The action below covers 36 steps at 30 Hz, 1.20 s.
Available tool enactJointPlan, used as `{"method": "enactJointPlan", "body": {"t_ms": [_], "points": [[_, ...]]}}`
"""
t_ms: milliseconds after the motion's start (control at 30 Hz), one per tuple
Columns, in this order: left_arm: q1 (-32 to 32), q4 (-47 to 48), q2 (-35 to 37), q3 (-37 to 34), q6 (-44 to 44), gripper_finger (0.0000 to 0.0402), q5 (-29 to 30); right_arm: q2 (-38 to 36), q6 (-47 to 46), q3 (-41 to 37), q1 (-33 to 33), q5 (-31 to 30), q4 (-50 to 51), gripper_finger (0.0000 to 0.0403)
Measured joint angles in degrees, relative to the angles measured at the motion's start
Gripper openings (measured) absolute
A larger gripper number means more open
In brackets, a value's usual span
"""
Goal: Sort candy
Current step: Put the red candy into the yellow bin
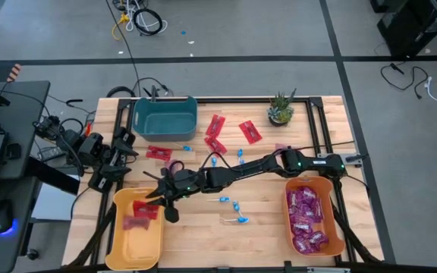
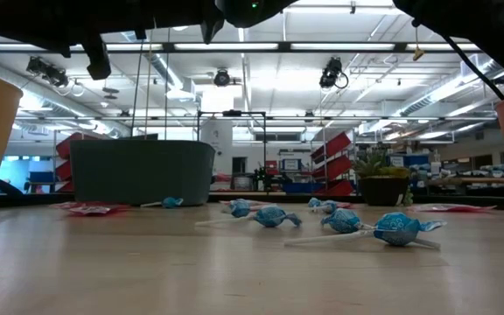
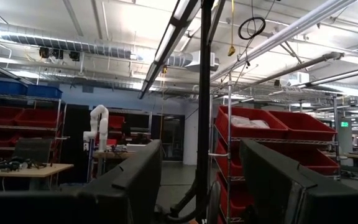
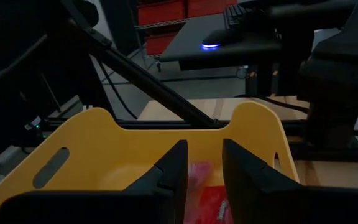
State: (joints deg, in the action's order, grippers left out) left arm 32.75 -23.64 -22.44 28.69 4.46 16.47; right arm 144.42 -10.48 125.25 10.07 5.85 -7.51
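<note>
Drop-off step under way: the right gripper (image 1: 160, 194) hangs over the yellow bin (image 1: 136, 241), fingers (image 4: 173, 168) parted and empty, red packets (image 1: 144, 213) lying inside. The left gripper (image 3: 197, 186) waits released beside the tabletop. Next, fetch the remaining red packets (image 1: 217, 133).

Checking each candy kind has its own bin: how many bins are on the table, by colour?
Yellow bin: 1
Teal bin: 1
Orange bin: 1
Total: 3
</note>
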Motion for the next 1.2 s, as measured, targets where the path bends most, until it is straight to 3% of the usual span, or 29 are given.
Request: {"method": "enactJointPlan", "body": {"t_ms": [333,533,933,1200], "points": [[0.01,0.62,0.00,0.00,-0.17,0.0218,0.00,-1.70,6.49,0.09,0.00,0.07,3.18,0.0085],[0.00,0.91,0.00,0.00,-0.19,0.0218,0.02,-5.42,13.83,0.13,0.09,-0.42,12.62,0.0082],[0.00,1.40,0.00,0.00,-0.22,0.0218,0.02,-11.69,18.21,0.20,-0.26,-13.09,39.10,0.0081],[-0.01,2.20,0.00,0.00,-0.22,0.0218,0.02,-11.65,17.24,-7.33,-3.89,-13.70,34.91,0.0081]]}}
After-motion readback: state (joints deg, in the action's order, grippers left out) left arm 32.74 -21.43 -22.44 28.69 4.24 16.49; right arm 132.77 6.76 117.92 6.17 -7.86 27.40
